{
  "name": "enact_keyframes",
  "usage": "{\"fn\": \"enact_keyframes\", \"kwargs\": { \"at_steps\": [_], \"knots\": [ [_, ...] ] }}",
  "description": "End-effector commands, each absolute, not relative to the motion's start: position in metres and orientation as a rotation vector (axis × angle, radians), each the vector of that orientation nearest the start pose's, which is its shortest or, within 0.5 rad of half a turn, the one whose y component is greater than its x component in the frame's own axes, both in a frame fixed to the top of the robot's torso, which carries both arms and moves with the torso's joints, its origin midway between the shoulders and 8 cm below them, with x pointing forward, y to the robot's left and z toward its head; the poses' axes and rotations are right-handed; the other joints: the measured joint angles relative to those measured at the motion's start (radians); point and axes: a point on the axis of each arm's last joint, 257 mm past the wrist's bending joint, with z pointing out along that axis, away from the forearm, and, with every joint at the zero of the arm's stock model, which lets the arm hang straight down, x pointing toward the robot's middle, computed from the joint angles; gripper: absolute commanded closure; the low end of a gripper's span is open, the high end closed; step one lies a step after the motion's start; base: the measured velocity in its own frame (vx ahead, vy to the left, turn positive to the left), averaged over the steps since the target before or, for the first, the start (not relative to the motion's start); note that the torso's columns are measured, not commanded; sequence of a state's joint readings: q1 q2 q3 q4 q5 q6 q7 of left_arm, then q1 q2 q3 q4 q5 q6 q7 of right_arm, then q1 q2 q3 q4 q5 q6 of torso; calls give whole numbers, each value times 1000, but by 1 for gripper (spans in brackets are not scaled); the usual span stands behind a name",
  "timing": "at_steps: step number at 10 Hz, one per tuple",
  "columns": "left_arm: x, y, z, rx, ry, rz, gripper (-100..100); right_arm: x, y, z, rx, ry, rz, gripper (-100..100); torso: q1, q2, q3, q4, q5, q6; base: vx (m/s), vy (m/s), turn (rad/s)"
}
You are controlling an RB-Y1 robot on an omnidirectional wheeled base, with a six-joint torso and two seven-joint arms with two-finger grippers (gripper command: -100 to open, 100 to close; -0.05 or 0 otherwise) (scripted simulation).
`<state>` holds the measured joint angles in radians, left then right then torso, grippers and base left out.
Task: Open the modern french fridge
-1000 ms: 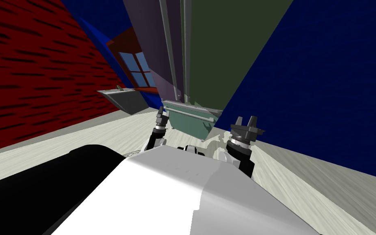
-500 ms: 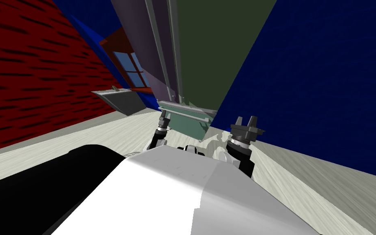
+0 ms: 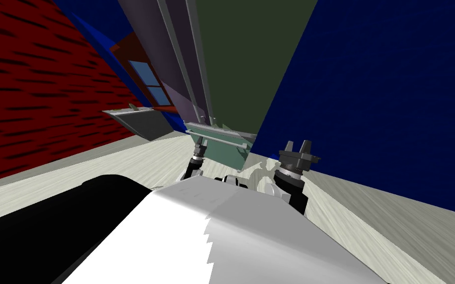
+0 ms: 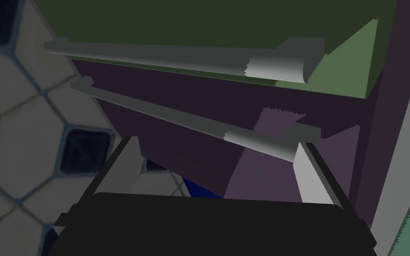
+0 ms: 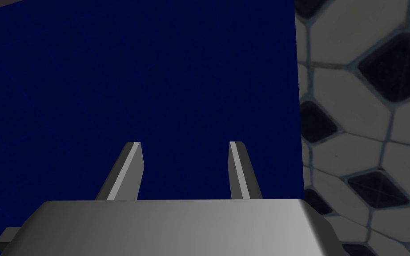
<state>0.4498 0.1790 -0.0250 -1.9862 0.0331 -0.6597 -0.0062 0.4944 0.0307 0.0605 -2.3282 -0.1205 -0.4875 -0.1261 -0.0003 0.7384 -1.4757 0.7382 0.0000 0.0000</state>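
Left gripper (image 4: 217, 166) meets fridge (image 3: 236, 64) handle (image 4: 190, 120)
Its fingers stand spread, tips close at the grey bar; the right gripper (image 5: 185, 169) hangs aside, fingers likewise parted.

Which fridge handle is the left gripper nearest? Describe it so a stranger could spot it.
Start at the tall fridge beside the blue wall: a purple door and a dark green door side by side. Each carries a long grey bar along the seam; the one meant is the purple door's bar, nearest the left gripper's open fingers, not the green door's bar.
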Motion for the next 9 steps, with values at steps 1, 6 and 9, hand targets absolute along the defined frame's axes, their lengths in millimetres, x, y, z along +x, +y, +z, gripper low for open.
{"fn": "enact_keyframes", "kwargs": {
  "at_steps": [1, 6, 9],
  "knots": [
    [373, 274, -82, -634, 818, -1317, -100, 337, -276, 44, 771, 443, 1567, 0, 1, 0, 0, 0, 0, 0, 52, -97, -31],
    [374, 276, -115, -653, 835, -1311, -100, 337, -276, 44, 771, 443, 1567, 0, -1, -2, -1, 0, 0, 0, 61, -112, -32],
    [373, 277, -138, -669, 846, -1306, -100, 337, -276, 44, 771, 443, 1567, 0, -1, -1, -1, 0, 0, 0, 71, -115, -34]
  ]
}}
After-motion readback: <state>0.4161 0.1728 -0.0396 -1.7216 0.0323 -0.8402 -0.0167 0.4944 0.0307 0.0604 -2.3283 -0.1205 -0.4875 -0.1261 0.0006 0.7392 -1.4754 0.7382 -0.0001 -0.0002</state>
